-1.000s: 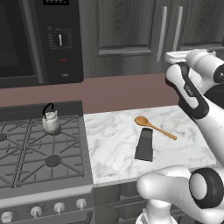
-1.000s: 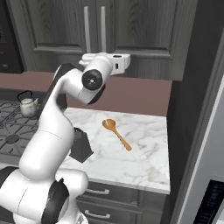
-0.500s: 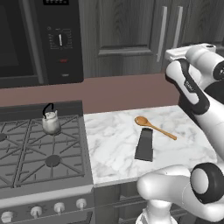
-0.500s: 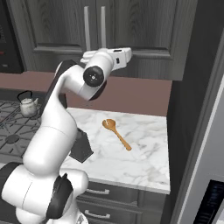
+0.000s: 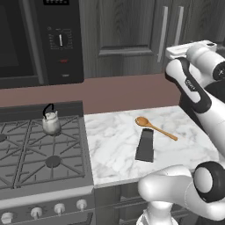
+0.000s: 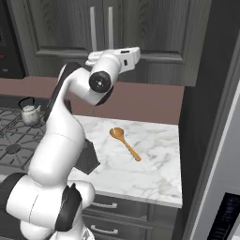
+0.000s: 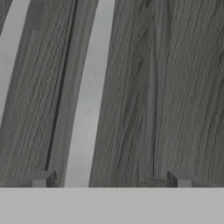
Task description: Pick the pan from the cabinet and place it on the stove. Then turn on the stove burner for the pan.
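The cabinet (image 5: 127, 35) has both dark wood-grain doors shut, so the pan is hidden. My arm is raised, with the hand (image 6: 127, 54) level with the lower ends of the two silver bar handles (image 6: 110, 26). In the hand view my gripper (image 7: 111, 180) is open and holds nothing. It faces the door close up, and the nearer handle (image 7: 87, 100) runs up between its fingertips (image 7: 41, 179), closer to the left tip. The stove (image 5: 26, 151) lies at the lower left, its silver knobs (image 5: 57, 208) along the front.
A small silver kettle (image 5: 50, 123) stands on the stove's back right burner. On the marble counter (image 5: 114, 154) are a wooden spoon (image 5: 154, 127) and a dark upright item (image 5: 145, 145). A black microwave (image 5: 39, 39) hangs above the stove. A tall dark panel (image 6: 211, 117) bounds the counter's right.
The hand has risen a little and drawn closer to the cabinet door. The jaws stay open. Nothing on the counter or stove has moved.
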Motion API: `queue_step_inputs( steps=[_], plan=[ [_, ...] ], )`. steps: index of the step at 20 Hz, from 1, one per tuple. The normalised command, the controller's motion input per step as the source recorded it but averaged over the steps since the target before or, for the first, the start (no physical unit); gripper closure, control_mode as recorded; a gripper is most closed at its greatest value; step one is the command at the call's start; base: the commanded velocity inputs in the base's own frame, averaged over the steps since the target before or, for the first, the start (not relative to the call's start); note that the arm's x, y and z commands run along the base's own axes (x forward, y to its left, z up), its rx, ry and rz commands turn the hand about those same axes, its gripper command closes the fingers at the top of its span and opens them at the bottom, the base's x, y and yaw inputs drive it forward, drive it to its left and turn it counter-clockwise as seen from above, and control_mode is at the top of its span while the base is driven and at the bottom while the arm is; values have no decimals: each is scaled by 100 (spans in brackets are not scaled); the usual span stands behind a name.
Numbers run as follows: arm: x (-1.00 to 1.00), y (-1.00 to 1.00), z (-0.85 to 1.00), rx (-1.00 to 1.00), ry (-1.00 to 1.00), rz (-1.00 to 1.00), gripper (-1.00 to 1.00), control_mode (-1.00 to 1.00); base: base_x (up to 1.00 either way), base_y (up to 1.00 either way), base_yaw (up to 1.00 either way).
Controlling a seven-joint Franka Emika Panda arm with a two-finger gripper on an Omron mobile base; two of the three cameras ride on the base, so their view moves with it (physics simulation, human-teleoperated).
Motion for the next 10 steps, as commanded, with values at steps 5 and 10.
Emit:
queue_step_inputs(
  steps=[5, 10],
  plan=[
    [10, 0, 0, 0, -14, 0, -100, -100, 0, 0, 0],
    [3, 0, 0, 0, -8, 0, -100, -100, 0, 0, 0]
  ],
)
